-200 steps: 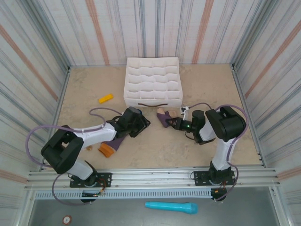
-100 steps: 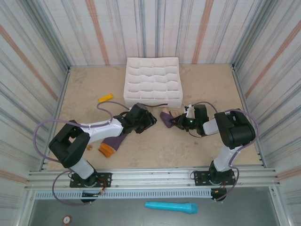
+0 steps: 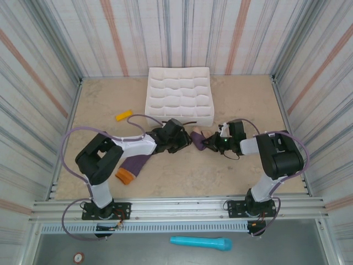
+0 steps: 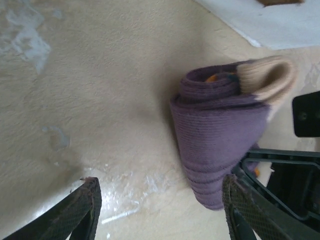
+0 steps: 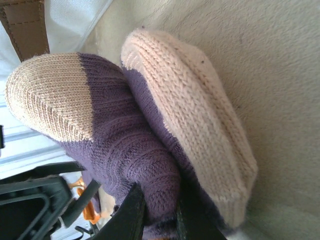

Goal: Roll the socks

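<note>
The right gripper [image 5: 159, 202] is pinched tight on the rolled sock [image 4: 220, 145] just before the white tray [image 3: 177, 96], the left gripper [image 4: 159, 185] gapes beside it, and the other sock [image 3: 131, 167] lies half hidden under the left arm [image 3: 137, 148].

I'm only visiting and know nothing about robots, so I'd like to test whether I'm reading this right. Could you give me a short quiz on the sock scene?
1. What is the right end effector pinching?
A) a yellow marker
B) the rolled purple sock
C) a tray handle

2. True or false: the left end effector has its jaws shut.

3. Fill in: the second sock, lying flat, has a cuff coloured ____.

Key:
1. B.
2. False. Its jaws stand open beside the rolled purple sock.
3. Orange.
</note>
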Action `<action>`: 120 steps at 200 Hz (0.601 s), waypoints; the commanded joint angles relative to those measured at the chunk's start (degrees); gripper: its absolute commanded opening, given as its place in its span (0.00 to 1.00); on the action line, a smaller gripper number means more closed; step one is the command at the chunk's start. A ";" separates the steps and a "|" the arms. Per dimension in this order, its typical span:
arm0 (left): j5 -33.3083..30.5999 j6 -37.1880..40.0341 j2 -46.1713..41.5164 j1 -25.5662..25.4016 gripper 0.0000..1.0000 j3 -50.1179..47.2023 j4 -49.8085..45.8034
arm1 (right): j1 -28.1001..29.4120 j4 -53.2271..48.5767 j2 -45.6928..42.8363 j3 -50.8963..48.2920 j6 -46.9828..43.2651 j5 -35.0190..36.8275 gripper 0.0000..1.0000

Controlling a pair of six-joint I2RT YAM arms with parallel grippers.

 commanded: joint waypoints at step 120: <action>0.68 -1.31 12.30 -1.01 0.35 9.19 0.86 | -0.96 -14.26 3.87 -6.06 1.03 9.30 0.02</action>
